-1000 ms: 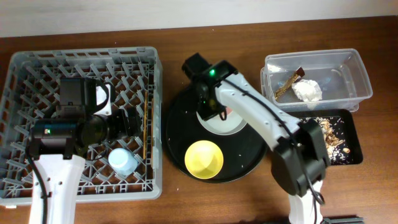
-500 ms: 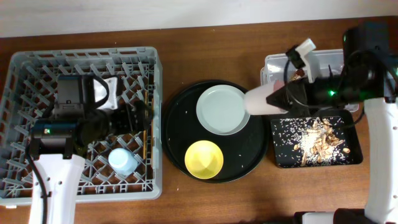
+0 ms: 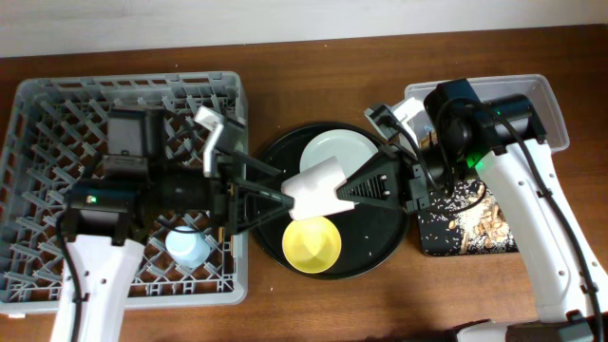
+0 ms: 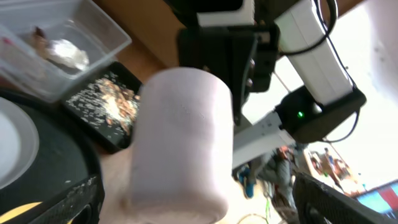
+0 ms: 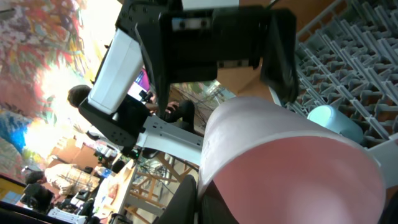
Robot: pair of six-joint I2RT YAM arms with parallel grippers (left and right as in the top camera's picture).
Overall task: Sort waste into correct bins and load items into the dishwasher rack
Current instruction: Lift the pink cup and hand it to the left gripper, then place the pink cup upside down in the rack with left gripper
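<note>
The cup (image 3: pixel 318 187) is pinched by the right gripper (image 3: pixel 344 190) above the tray (image 3: pixel 377 233), over its plate (image 3: pixel 332 152) and bowl (image 3: pixel 313 243). The left gripper (image 3: pixel 285 199) is spread opposite.

You're working over a brown wooden surface (image 3: pixel 313 313) with a pale wall (image 3: pixel 285 19) along its far edge. Behind both wrist views the room blurs out: strong white glare (image 5: pixel 43 93) and cluttered desks (image 5: pixel 68 196).
</note>
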